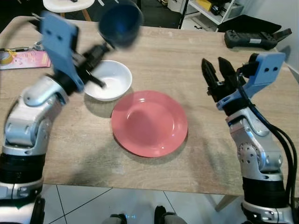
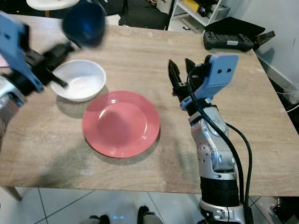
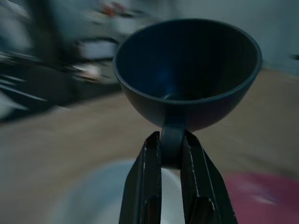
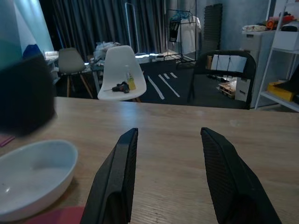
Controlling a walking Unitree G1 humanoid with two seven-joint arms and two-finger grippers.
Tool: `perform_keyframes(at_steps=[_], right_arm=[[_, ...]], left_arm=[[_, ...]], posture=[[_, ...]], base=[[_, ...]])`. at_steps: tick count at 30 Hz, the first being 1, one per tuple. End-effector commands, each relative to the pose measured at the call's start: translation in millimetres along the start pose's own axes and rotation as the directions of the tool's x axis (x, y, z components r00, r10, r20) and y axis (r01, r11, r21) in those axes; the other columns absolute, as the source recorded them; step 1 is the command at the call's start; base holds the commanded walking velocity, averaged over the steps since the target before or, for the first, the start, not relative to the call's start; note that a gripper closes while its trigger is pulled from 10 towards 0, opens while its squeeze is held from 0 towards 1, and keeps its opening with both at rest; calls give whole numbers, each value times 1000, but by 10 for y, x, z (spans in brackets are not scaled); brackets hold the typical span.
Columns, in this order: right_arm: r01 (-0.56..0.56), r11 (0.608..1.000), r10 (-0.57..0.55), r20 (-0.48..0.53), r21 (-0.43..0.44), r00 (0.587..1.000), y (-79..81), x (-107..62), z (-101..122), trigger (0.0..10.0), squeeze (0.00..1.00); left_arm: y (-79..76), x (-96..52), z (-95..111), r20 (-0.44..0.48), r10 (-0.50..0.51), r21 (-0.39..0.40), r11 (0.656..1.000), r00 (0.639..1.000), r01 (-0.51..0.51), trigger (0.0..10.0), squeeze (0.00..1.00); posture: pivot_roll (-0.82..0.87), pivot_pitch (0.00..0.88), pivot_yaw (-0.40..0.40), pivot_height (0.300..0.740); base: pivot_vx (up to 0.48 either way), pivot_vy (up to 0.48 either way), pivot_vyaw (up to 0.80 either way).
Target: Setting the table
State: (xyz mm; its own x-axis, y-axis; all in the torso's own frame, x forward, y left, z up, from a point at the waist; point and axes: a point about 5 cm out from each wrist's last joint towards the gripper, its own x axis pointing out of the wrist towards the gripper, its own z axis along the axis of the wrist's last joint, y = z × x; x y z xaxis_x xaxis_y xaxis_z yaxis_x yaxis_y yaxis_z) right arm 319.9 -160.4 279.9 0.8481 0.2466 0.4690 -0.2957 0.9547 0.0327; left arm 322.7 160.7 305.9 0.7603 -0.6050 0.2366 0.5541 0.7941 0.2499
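My left gripper [image 1: 103,48] is shut on the handle of a dark blue cup [image 1: 120,23] and holds it in the air above the far rim of a white bowl [image 1: 110,80]. The left wrist view shows the blue cup [image 3: 187,74] pinched by its handle between both fingers [image 3: 145,182], the background blurred by motion. A pink plate [image 1: 149,122] lies in the middle of the wooden table [image 1: 177,60], just right of the bowl. My right gripper [image 1: 217,77] hovers open to the right of the plate, nothing between its fingers [image 4: 117,182].
A black device [image 1: 254,38] lies at the table's far right corner. Pink paper and a yellow tape roll [image 1: 7,57] sit at the far left edge. A white chair [image 4: 121,74] stands beyond the table. Bare tabletop stretches right of the plate.
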Motion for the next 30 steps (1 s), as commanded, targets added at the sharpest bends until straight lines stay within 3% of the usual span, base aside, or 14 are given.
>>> perform_keyframes(at_steps=[1, 3, 6, 10, 13, 17, 19, 23, 26, 30], right_arm=[[66, 998, -66, -2, -24, 998, -89, -32, -9, 10000, 0], [189, 980, -188, 21, -60, 982, -261, -24, 22, 10000, 0], [249, 965, -247, 34, -80, 968, -374, -40, 54, 10000, 0], [252, 964, -250, 26, -84, 968, -400, -66, 49, 10000, 0], [247, 966, -247, 12, -79, 969, -369, -93, 27, 10000, 0], [237, 969, -237, 7, -76, 972, -326, -78, -1, 10000, 0], [232, 970, -232, 8, -75, 973, -307, -62, -8, 10000, 0], [215, 974, -214, 20, -68, 977, -273, -40, 13, 10000, 0], [187, 980, -185, 34, -68, 982, -222, -24, 49, 10000, 0], [160, 984, -157, 49, -75, 986, -153, -13, 90, 10000, 0]], left_arm=[[-70, 13, -50, -22, -66, -24, 998, 998, 66, 10000, 0], [-91, 109, -230, -93, -66, -45, 997, 994, 62, 10000, 0], [-147, 176, -421, -167, -98, -87, 993, 981, 85, 10000, 0], [-167, 207, -526, -213, -99, -100, 992, 972, 80, 10000, 0], [-261, 202, -575, -209, -199, -144, 975, 957, 171, 10000, 0], [-308, 228, -568, -191, -226, -93, 973, 955, 212, 10000, 0], [-245, 253, -562, -191, -208, -26, 978, 959, 207, 10000, 0], [9, 370, -499, -170, -132, 2, 991, 977, 134, 10000, 0], [195, 460, -461, -164, -52, 12, 998, 985, 55, 10000, 0], [316, 512, -446, -164, -20, -12, 1000, 986, 18, 10000, 0]], posture=[[39, 191, 37, 740], [39, 190, 38, 740], [14, 189, 48, 740], [8, 191, 50, 740], [8, 191, 50, 740], [11, 194, 48, 740], [12, 197, 45, 740], [13, 208, 40, 740], [11, 221, 43, 740], [0, 237, 54, 740]], base=[[0, 0, 0], [0, 0, 0], [0, 0, 0], [0, 0, 0], [0, 0, 0], [0, 0, 0], [0, 0, 0], [0, 0, 0], [0, 0, 0], [0, 0, 0]])
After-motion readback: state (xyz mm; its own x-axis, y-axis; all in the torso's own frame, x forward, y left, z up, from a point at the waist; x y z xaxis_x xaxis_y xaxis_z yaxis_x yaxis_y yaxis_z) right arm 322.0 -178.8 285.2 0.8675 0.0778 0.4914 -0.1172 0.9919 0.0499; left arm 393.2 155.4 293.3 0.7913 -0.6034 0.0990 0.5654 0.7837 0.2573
